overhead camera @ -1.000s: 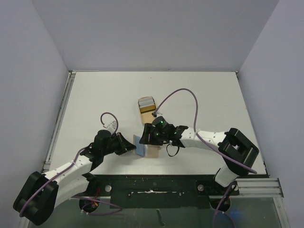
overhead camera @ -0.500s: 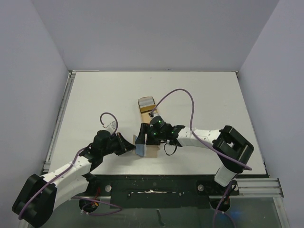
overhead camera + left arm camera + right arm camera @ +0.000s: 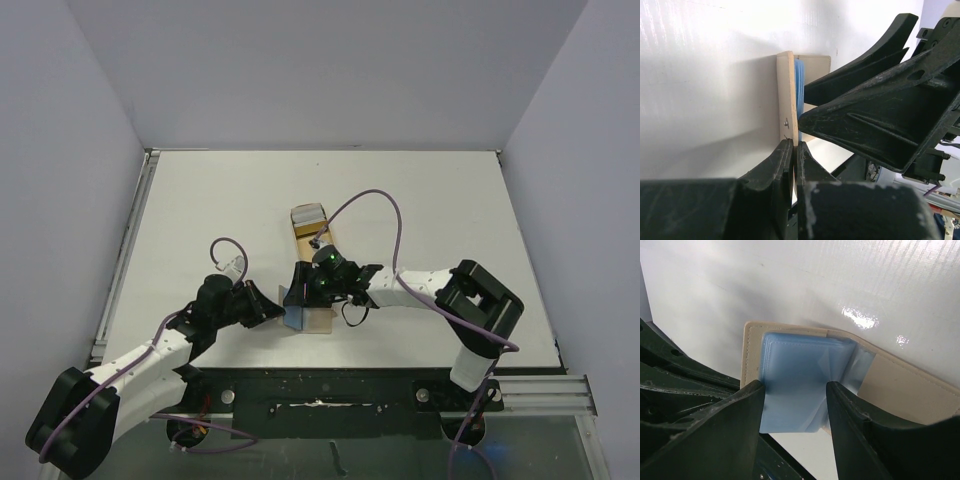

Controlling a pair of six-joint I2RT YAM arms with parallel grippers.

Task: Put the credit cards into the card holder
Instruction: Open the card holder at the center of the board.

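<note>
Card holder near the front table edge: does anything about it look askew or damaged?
No damage shows. The tan leather-like card holder is not lying flat: the left gripper pinches one cover and holds it raised. The holder's blue plastic sleeves fan out between the spread fingers of the right gripper. Neither gripper holds a card.

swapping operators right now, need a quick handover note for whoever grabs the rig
Left gripper: shut on the card holder cover, holding it upright.
Right gripper: open, fingers straddling the holder's blue sleeves.
Credit cards: stacked in the tan tray, behind the holder.
Done: holder opened.
Left: no card visible in the sleeves; every card has to be picked and slid in.
</note>
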